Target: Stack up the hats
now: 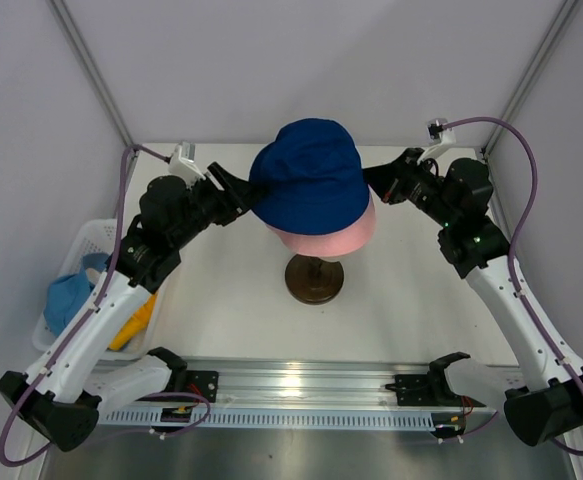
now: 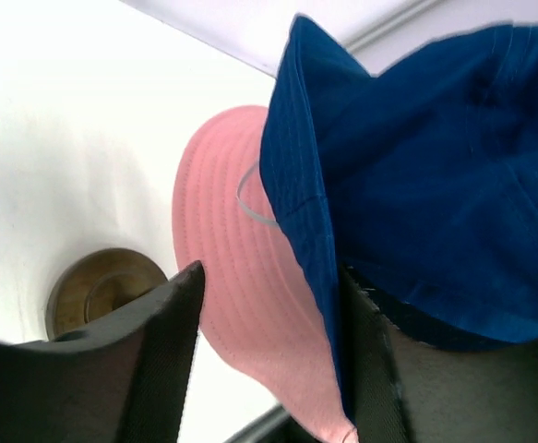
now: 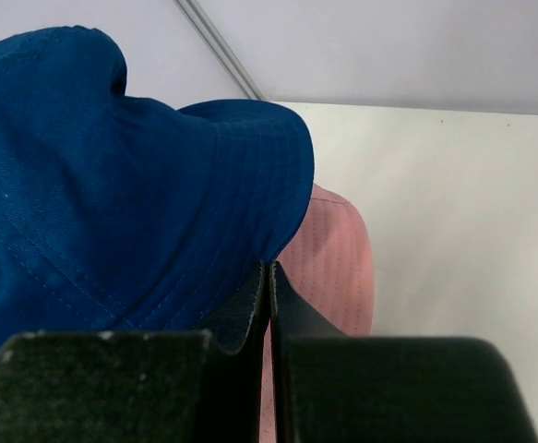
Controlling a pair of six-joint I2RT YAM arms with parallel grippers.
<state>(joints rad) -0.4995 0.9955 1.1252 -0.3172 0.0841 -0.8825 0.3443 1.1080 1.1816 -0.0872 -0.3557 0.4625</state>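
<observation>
Navy hat [image 1: 308,175] covers pink hat [image 1: 346,235], only pink brim shows; stand hidden bar round base [image 1: 315,281]. R hand [image 3: 269,272] pinches navy brim; L hand [image 1: 242,196] open, astride brim edge.

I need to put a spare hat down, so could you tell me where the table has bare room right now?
Bare table lies both sides of the round base, out to the left arm and right arm. It is crowded mid-back, where left gripper and right gripper flank the navy hat.
</observation>
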